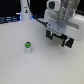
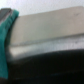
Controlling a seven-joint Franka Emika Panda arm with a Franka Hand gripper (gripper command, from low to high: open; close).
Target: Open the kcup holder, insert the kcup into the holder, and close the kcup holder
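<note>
Right, in the exterior view I have the small squat kcup [image 1: 28,47], green on top with a whitish body, standing upright on the pale white tabletop [image 1: 30,67]. It sits alone on bare surface, toward eight o'clock from the frame's centre. The arm's white and black gripper [image 1: 59,39] hangs over the table at about two o'clock from the pod, well apart from it, and touches a beige-grey block. Its dark fingers [image 1: 50,35] point downward with the block filling the space between them, so I read the claw as holding it. Behind, at eleven o'clock, a white upright post [image 1: 24,8] rises against a dark background. My wrist view is badly blurred: a teal finger pad [image 2: 6,37] at nine o'clock, then grey and black bands I cannot identify. The pod does not show there.
</note>
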